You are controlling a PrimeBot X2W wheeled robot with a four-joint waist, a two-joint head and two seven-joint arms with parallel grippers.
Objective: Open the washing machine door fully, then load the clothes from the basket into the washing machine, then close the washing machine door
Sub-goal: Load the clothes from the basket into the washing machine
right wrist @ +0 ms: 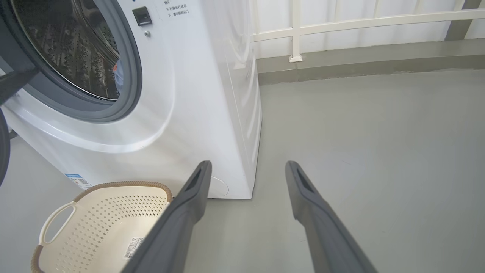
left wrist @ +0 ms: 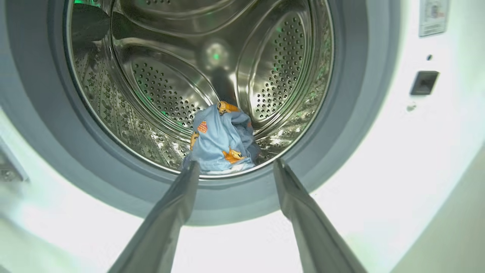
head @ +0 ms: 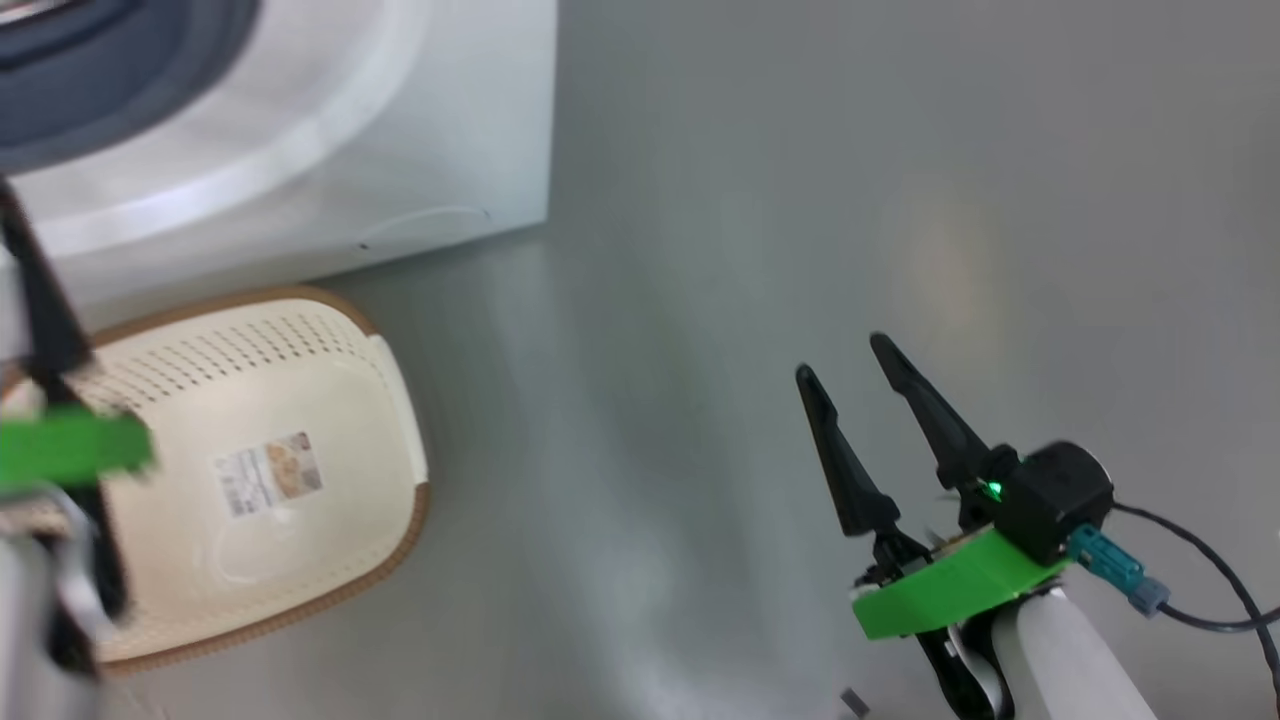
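Left gripper (left wrist: pixel 237 163) fingers are seen spread wide, holding nothing, at the mouth of the washing machine (right wrist: pixel 197 113); the right gripper (right wrist: pixel 248 163) is likewise spread and unladen above the floor (right wrist: pixel 360 151). The basket (right wrist: pixel 125 184) is set on the floor just before the machine. The clothes (left wrist: pixel 221 142) are bunched low in the drum (left wrist: pixel 166 87).

I'm holding the right jaws wide apart at four o'clock in the head view, right fingers (head: pixel 845 470) pointing toward eleven, pale forearm (head: pixel 1060 660) running off toward five. The left jaws are standing spread too, left arm (head: pixel 30 620) showing blurred at nine o'clock.
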